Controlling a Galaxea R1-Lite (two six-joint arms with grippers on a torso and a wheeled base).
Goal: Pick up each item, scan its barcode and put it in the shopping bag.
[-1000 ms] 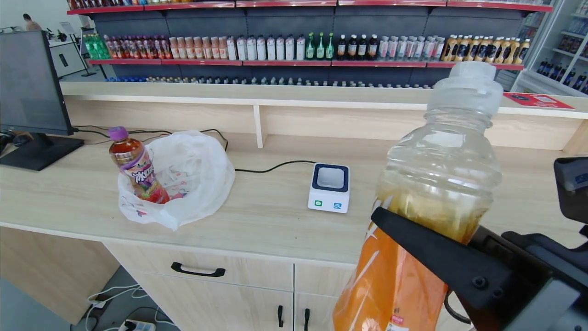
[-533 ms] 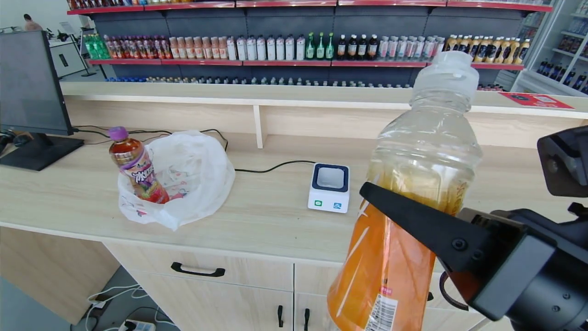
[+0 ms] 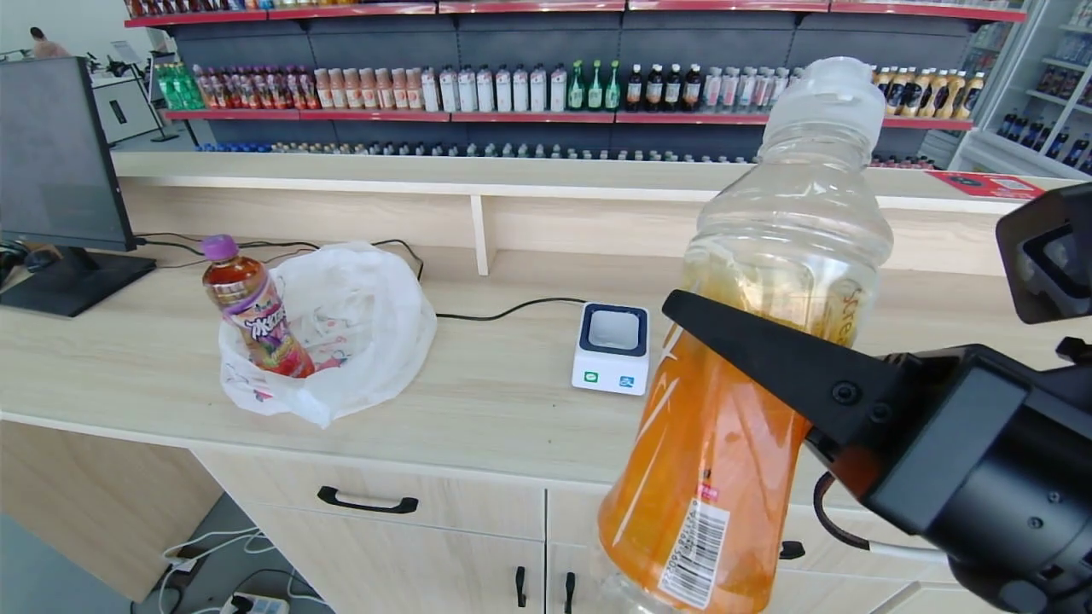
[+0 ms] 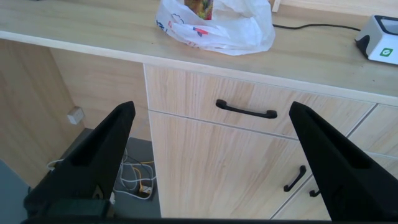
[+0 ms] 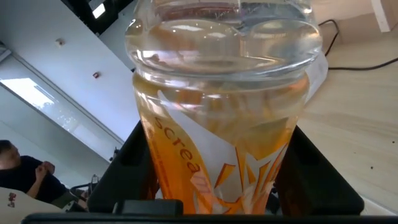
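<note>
The orange drink bottle (image 3: 751,384) hangs tilted above the counter (image 3: 478,401), just right of the scanner (image 3: 611,348) and clamped mid-body in the right gripper (image 5: 217,186). Its white barcode patch (image 3: 695,554) faces the head camera. Over the last second the bottle has risen, baring the barcode. The shopping bag (image 3: 358,324) holds a purple-capped bottle (image 3: 256,311). The left gripper (image 4: 211,143) gapes wide, empty.

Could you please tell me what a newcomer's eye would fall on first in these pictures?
The orange drink bottle dominates: the right gripper holds it tilted, close before the head camera, with its barcode label showing near the base. On the counter to the left, a white shopping bag already holds a purple-capped bottle. The small white scanner sits between the bag and the held bottle.
</note>
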